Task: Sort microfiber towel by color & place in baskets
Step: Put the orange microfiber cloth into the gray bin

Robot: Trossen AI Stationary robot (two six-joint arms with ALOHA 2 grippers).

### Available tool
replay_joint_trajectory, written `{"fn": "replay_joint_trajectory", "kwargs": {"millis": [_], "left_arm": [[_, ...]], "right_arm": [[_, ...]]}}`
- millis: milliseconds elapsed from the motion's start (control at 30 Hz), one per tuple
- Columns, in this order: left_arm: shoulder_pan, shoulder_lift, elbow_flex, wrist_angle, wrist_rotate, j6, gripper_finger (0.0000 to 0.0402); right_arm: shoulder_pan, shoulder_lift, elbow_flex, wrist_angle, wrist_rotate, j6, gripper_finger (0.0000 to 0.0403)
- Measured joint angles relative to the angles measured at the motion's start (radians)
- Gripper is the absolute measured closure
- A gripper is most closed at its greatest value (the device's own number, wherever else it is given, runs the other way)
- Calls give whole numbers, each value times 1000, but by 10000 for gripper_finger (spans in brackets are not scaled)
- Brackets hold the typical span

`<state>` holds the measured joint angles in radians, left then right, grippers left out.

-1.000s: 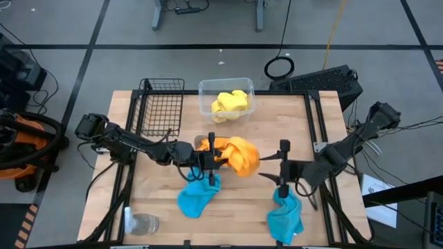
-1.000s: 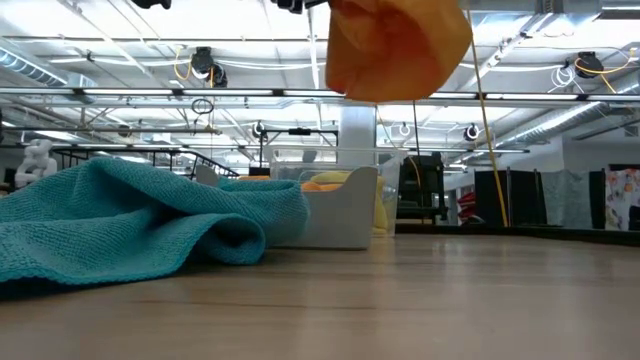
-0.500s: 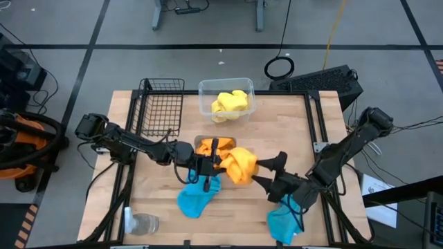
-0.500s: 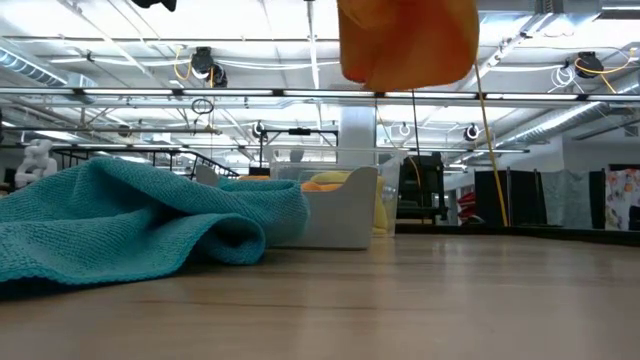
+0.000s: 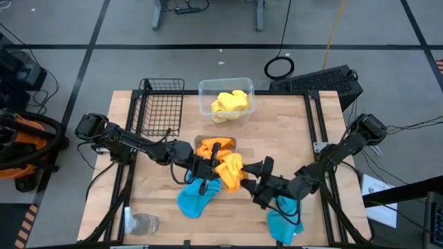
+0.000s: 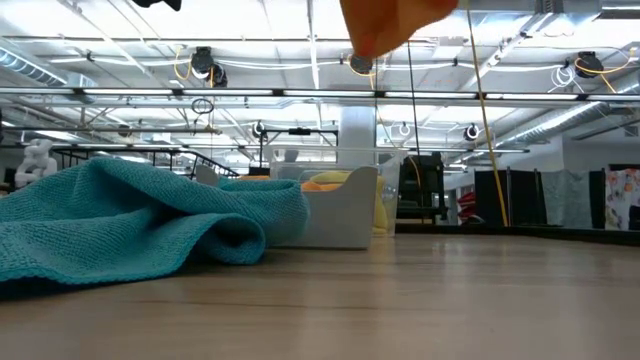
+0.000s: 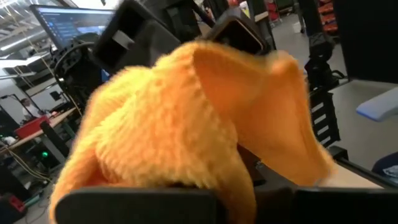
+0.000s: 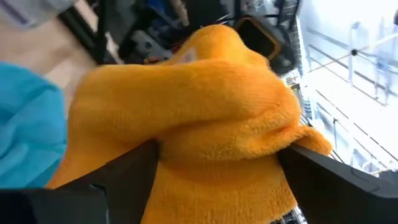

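The orange towel (image 5: 230,170) is being held above mid-bench by the clenched left end effector (image 5: 213,166), while the right end effector (image 5: 255,181), spread wide, is straddling it from the opposite side.

No readable text, label or sign anywhere

grey floor (image 5: 208,28), ceiling strip lights (image 6: 250,20)

Left end effector (image 5: 210,166) clamped, right end effector (image 5: 257,178) spread wide.
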<state>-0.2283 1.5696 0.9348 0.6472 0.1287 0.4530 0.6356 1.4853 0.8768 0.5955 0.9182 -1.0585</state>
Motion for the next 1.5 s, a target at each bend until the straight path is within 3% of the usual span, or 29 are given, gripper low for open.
{"fn": "replay_joint_trajectory", "kwargs": {"millis": [367, 600, 833, 967, 1500], "left_arm": [[1, 0, 0, -33, -2, -29, 367], [1, 0, 0, -69, -5, -105, 293], [0, 0, 0, -104, -51, -108, 185], [-1, -18, 0, -182, -70, -108, 146], [-29, -152, 0, -498, -86, -108, 135]], "right_arm": [[-28, -1, 0, 46, -162, 58, 143], [-28, -1, 0, 45, -148, 106, 201], [-16, -2, 0, 45, 0, 125, 316], [13, -2, 0, 53, 99, 74, 386], [125, -60, 1, 135, 359, -23, 398]]}}
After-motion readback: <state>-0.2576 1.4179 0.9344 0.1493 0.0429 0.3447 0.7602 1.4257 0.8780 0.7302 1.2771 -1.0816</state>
